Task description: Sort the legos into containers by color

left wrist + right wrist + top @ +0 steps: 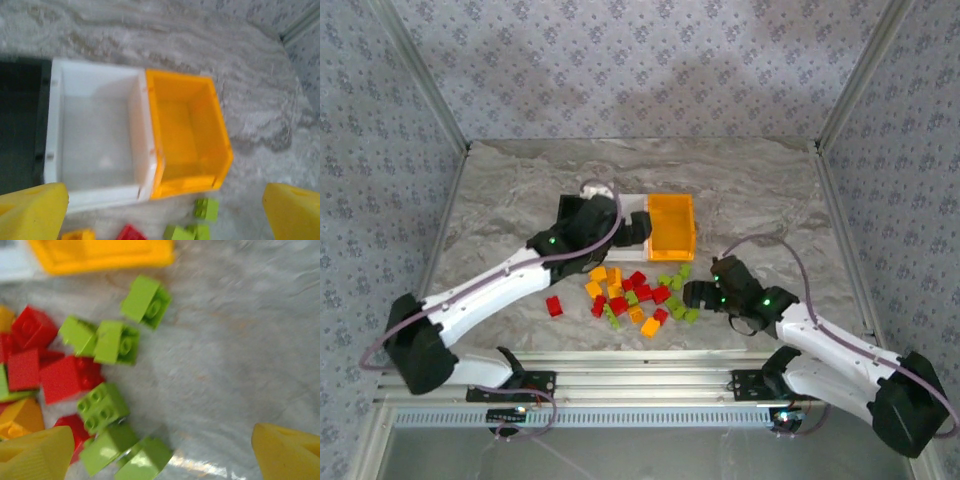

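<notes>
Here, the left gripper [162, 215] is held over the near edge of the white bin [95, 80] and the orange-yellow bin [220, 145], joined side by side, with the black bin [20, 125] at the white one's other side; its yellow fingers [30, 212] are spread wide. The right gripper [160, 455] is likewise opened wide, over light green legos [117, 342] at the right edge of the pile [620, 300] scattered on the table [770, 190] just before the bins. One red brick [554, 306] is set apart at the pile's left

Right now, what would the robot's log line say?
left end effector: open, near white bin | right end effector: open, at green legos | white bin, orange bin: empty | legos: piled on table
</notes>
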